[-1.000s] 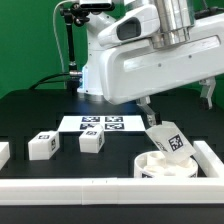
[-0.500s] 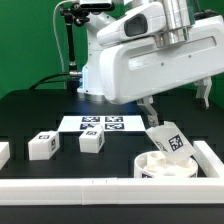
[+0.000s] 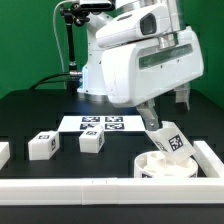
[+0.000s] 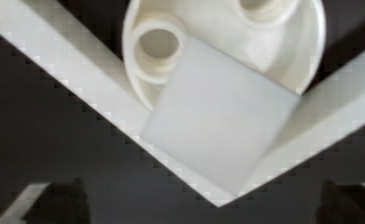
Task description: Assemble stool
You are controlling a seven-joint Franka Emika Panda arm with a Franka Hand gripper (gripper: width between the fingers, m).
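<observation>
Fencing rails: white rails (image 3: 100,187) run along the front and the exterior view's right side of the black bench (image 3: 35,110); they meet in a corner
Seat: the round seat (image 3: 158,168) lies flat in that corner, close up to both rails; its holes (image 4: 158,42) face up; the rails may stop it sliding that way, but I think a hard push could make it ride up on one
Leaning leg: the leaning leg (image 3: 170,140) stands on the seat, tilted, with its top toward the exterior view's left; I cannot tell if its lower end sits in a hole; nothing grips it, so it could slip, fall flat or roll off the seat; pushed down crooked, I think it would jam and not go in
Loose legs: two loose legs (image 3: 42,146) (image 3: 92,142) wait on the bench, well apart from the seat; a third piece (image 3: 3,153) shows at the exterior view's left edge, cut off; they look out of harm's way for now
Marker board: the marker board (image 3: 102,124) lies flat just behind the loose legs
Hand: the hand (image 4: 200,200) hangs over the leaning leg; its fingers are spread wide and nothing is between them; one finger looks very near the top of the leg, and I cannot tell if it touches; a small bump there could knock the leg over; a grab off to one side could twist it
</observation>
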